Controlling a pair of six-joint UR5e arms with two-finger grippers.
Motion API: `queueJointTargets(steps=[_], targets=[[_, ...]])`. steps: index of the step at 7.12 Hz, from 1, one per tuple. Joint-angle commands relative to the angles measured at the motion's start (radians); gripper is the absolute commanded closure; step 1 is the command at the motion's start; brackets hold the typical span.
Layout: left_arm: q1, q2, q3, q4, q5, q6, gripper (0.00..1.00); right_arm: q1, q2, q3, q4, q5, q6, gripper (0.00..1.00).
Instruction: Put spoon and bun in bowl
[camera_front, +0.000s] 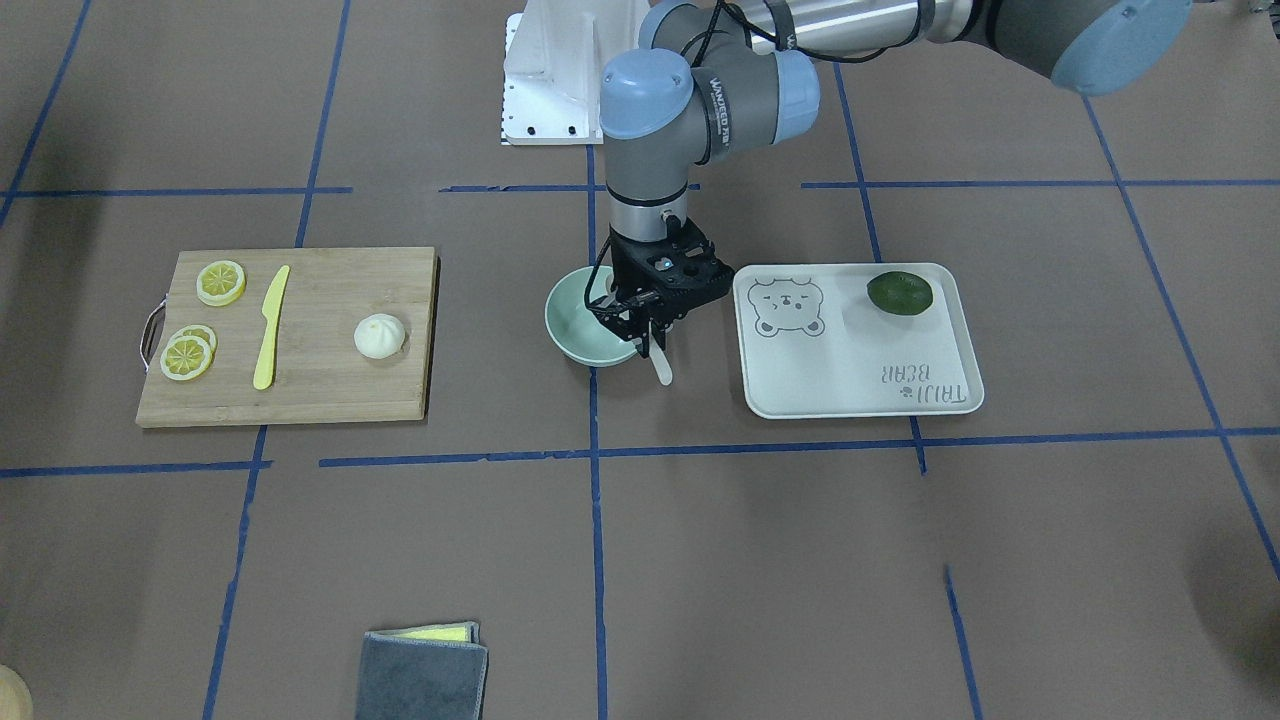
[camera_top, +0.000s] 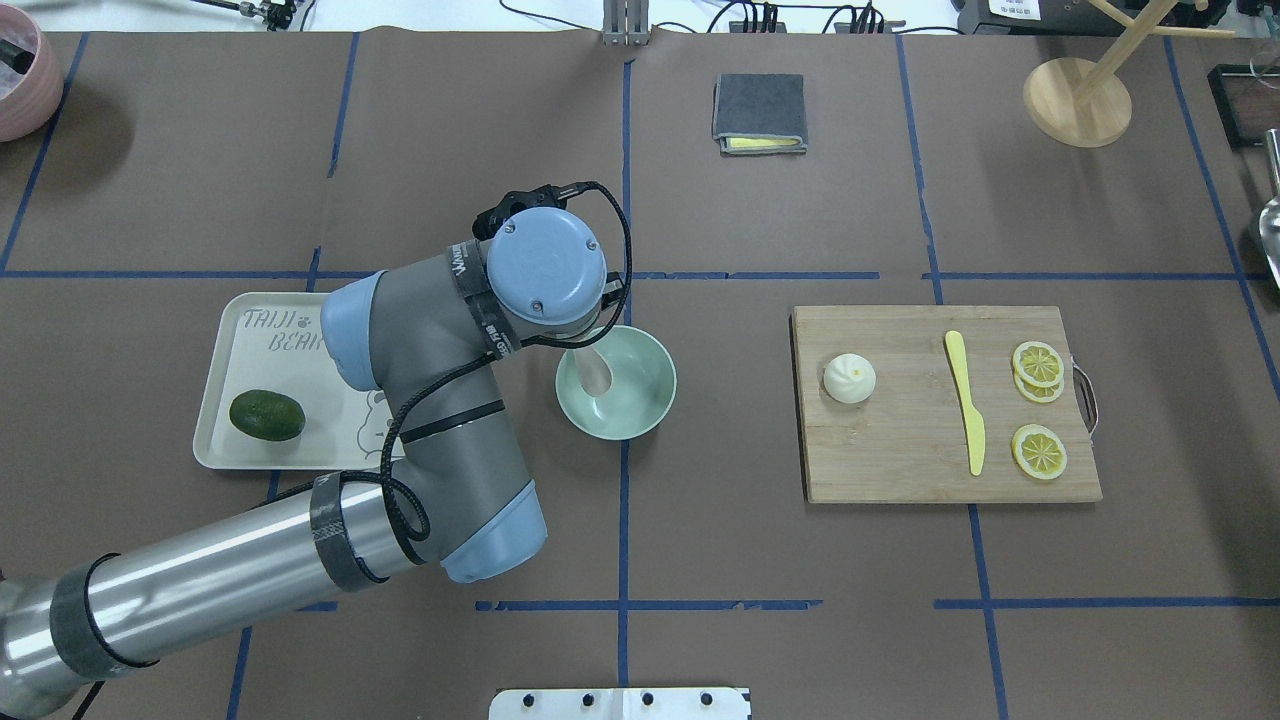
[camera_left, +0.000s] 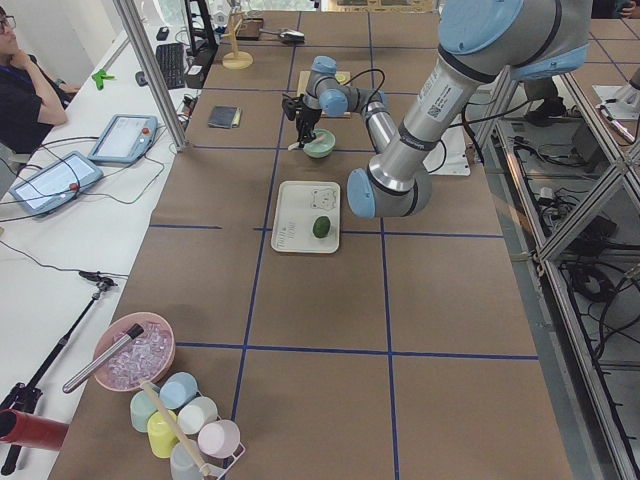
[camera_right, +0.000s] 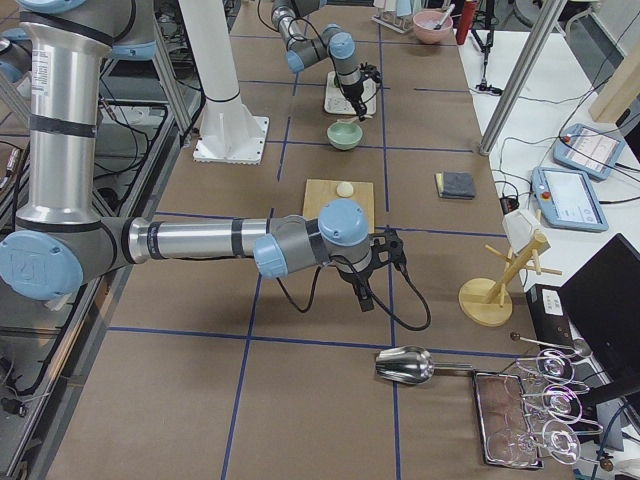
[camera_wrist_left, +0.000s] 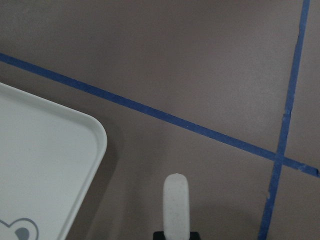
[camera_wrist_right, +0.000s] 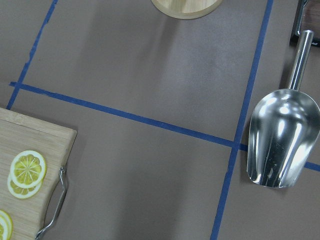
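My left gripper (camera_front: 645, 335) is shut on the off-white spoon (camera_front: 661, 366) at the rim of the mint-green bowl (camera_front: 575, 325), on the side nearest the tray. From overhead the spoon's scoop (camera_top: 595, 375) hangs inside the bowl (camera_top: 645, 400). In the left wrist view the spoon's handle (camera_wrist_left: 176, 205) points out over the brown table. The white bun (camera_front: 380, 336) sits on the wooden cutting board (camera_front: 330, 285), apart from the bowl. My right gripper (camera_right: 365, 298) shows only in the exterior right view, past the board, and I cannot tell whether it is open or shut.
A yellow knife (camera_front: 270, 327) and lemon slices (camera_front: 221, 282) lie on the board. The white bear tray (camera_front: 850, 380) holds a dark green fruit (camera_front: 899, 293). A grey cloth (camera_front: 420, 670) lies at the operators' edge. A metal scoop (camera_wrist_right: 280, 145) lies under my right wrist.
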Motion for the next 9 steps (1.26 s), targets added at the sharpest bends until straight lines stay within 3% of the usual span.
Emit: queueJointTargets(steps=[1,3,4,5,7,8,9], targets=[[0.019,-0.015,0.017,-0.001,0.002,-0.021,0.84,-0.001,-0.002,0.004,0.000,0.002,0.002,0.00],[0.044,-0.014,0.009,-0.003,0.007,-0.011,0.45,0.001,-0.002,0.002,0.000,0.002,0.000,0.00],[0.044,-0.009,0.003,-0.004,0.007,-0.004,0.03,-0.001,-0.002,0.002,0.000,0.001,0.000,0.00],[0.044,0.001,-0.026,-0.004,0.002,0.076,0.00,0.001,0.000,0.002,0.000,0.001,0.002,0.00],[0.038,0.157,-0.253,0.001,-0.004,0.392,0.00,-0.001,0.001,0.016,0.003,0.002,0.017,0.00],[0.022,0.214,-0.318,-0.001,-0.007,0.542,0.00,-0.001,0.001,0.040,0.003,0.004,0.026,0.00],[-0.058,0.239,-0.349,-0.004,-0.077,0.721,0.00,-0.004,0.003,0.088,0.003,0.011,0.028,0.00]])
